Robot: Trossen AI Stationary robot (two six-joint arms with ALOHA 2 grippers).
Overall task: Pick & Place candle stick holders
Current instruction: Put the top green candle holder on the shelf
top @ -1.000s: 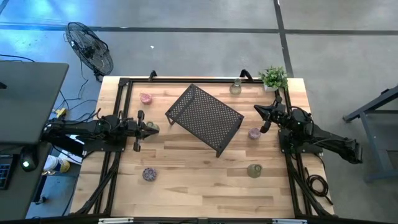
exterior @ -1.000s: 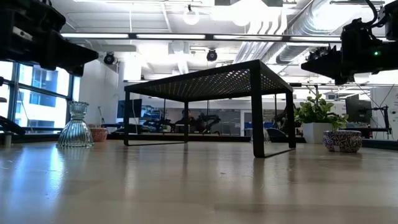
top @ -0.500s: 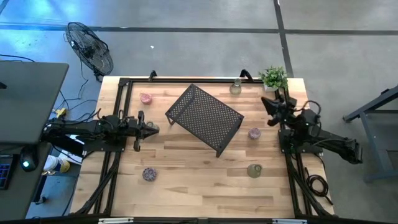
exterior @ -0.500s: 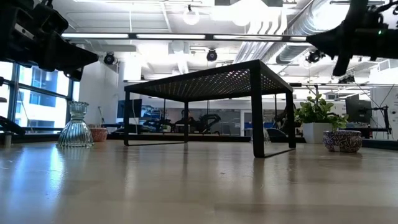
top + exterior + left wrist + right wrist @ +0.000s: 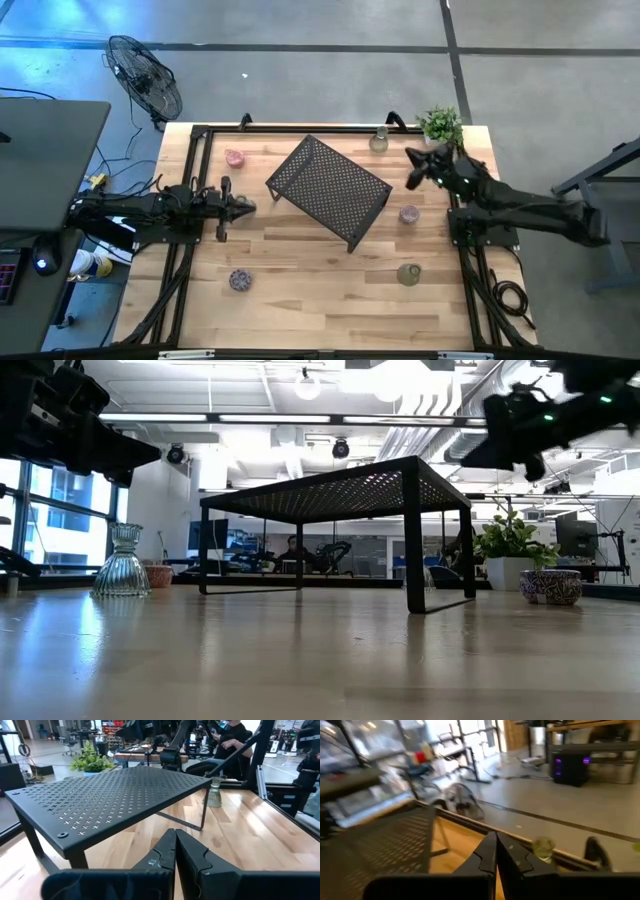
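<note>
The candle stick holders stand apart on the table: a pink one (image 5: pixel 234 158) at the far left, a pale one (image 5: pixel 378 141) at the far edge, a purple one (image 5: pixel 408 214) right of the black rack (image 5: pixel 328 190), a green one (image 5: pixel 408 273) and a purple one (image 5: pixel 239 280) nearer the front. The low view shows a clear ribbed one (image 5: pixel 122 563). My left gripper (image 5: pixel 246 205) waits shut at the table's left side, pointing at the rack. My right gripper (image 5: pixel 412 162) hangs shut above the far right, between the rack and the plant.
A small potted plant (image 5: pixel 440 124) stands at the far right corner, close behind my right arm. The rack (image 5: pixel 110 800) stands on its legs at mid-table, turned askew. A fan (image 5: pixel 145 75) stands on the floor beyond the table's far left corner.
My right gripper has risen and reached out from the table's right edge toward the rack, turning as it went and staying shut. My left arm has kept still. No holder has moved.
</note>
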